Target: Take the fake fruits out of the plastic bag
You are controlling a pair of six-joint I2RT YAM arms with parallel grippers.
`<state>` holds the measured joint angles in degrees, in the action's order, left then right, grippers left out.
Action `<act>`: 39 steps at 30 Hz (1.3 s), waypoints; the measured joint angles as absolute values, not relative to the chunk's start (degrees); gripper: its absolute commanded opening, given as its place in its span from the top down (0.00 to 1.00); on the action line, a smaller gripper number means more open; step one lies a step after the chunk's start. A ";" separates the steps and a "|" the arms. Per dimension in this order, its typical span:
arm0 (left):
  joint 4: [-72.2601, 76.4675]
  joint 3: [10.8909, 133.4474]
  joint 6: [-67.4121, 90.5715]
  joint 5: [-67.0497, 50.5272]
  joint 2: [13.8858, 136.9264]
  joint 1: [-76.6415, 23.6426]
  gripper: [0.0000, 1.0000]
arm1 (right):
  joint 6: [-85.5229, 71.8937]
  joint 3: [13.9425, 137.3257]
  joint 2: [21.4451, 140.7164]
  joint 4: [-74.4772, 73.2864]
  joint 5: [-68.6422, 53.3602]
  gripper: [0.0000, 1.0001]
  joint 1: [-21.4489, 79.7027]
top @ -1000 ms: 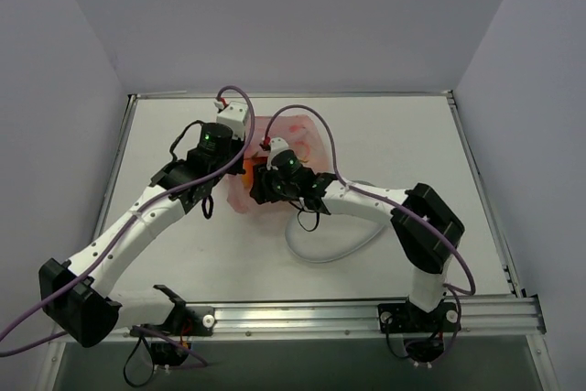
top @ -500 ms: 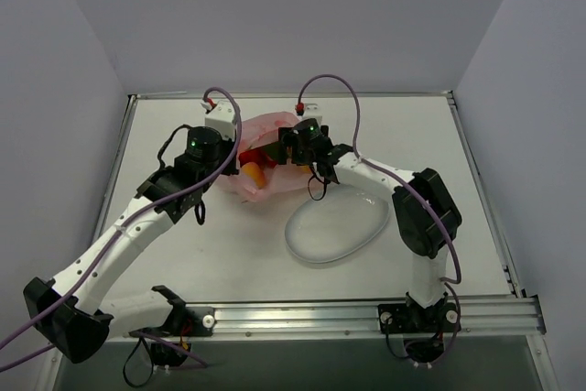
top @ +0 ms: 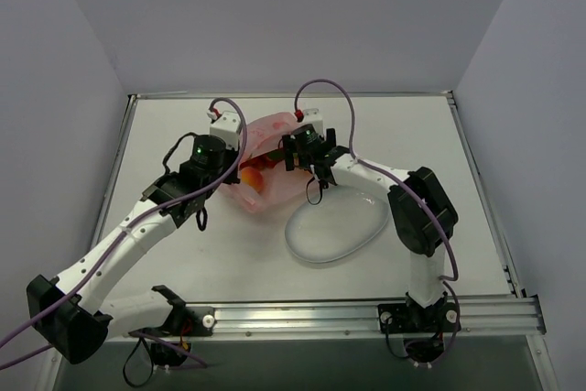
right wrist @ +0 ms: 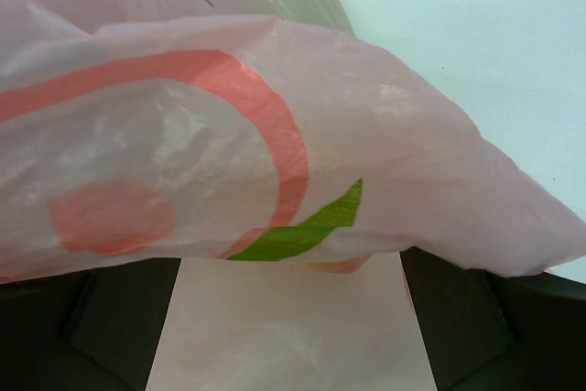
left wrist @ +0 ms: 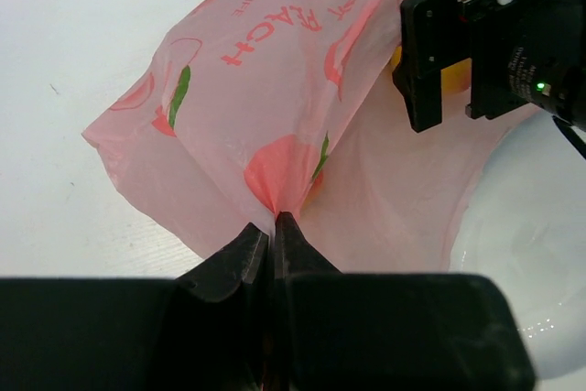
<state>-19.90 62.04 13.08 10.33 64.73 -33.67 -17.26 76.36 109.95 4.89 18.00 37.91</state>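
The pink plastic bag [top: 275, 157] lies bunched at the middle back of the table. Orange and red fake fruits [top: 254, 174] show through its film. My left gripper [top: 236, 180] is shut on a pinched fold of the bag [left wrist: 275, 116] at its near left side; the jaws meet on the film [left wrist: 272, 222]. My right gripper [top: 293, 153] is at the bag's far right side, open, and also shows in the left wrist view [left wrist: 430, 61]. A bit of yellow fruit [left wrist: 455, 77] shows behind it. In the right wrist view the bag [right wrist: 229, 135] drapes over the spread fingers [right wrist: 119, 318].
A white oval plate [top: 334, 226] lies just right of and nearer than the bag; its rim shows in the left wrist view [left wrist: 540, 254]. The right arm reaches over the plate's far edge. Cables loop above both wrists.
The right gripper moved from the bag's near middle to its far right side. The left gripper shifted slightly, still pinching the bag, and the bag is more bunched and raised.
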 measured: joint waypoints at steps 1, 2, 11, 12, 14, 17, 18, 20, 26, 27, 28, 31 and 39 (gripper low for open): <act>-19.94 61.91 13.06 10.31 64.75 -33.95 0.98 | -17.02 76.36 110.43 4.93 18.68 0.04 37.87; -19.92 61.84 13.06 10.33 64.75 -34.26 0.98 | -16.84 76.36 111.00 4.86 18.96 0.04 37.82; -19.79 61.19 12.45 10.83 64.88 -36.82 0.98 | -15.94 77.60 118.37 4.71 19.49 0.08 36.67; -19.75 61.19 12.40 10.96 64.93 -36.95 0.98 | -15.79 77.95 118.89 4.60 19.53 0.12 36.56; -19.70 61.19 12.36 11.20 65.04 -37.08 0.98 | -15.40 78.41 119.17 4.45 19.51 0.26 36.40; -19.70 61.19 12.19 11.88 65.17 -37.17 0.98 | -15.00 79.29 119.17 4.47 19.53 0.44 36.34; -19.70 61.19 12.14 12.03 65.19 -37.17 0.98 | -14.90 79.40 119.15 4.51 19.49 0.48 36.34; -19.68 61.19 12.10 12.34 65.25 -37.19 0.98 | -14.85 79.40 119.15 4.49 19.27 0.58 36.29; -19.46 61.19 11.94 13.85 65.89 -37.63 0.98 | -14.83 77.08 116.36 4.43 17.30 0.64 36.34; -19.44 61.14 11.86 14.68 66.02 -37.69 0.98 | -14.85 76.29 115.22 4.58 16.69 0.64 36.36; -19.44 61.12 11.81 14.96 66.13 -37.80 0.98 | -14.87 75.42 113.91 4.47 16.16 0.64 36.38; -19.22 61.06 11.03 16.67 66.41 -37.85 0.98 | -14.94 72.25 109.16 4.51 14.06 0.64 36.99; -18.55 60.20 8.78 21.93 67.44 -37.93 0.98 | -17.04 63.53 95.53 4.08 10.57 0.60 42.06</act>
<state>-18.55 60.20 8.78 21.93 67.44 -37.93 -17.04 63.53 95.53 4.08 10.57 42.06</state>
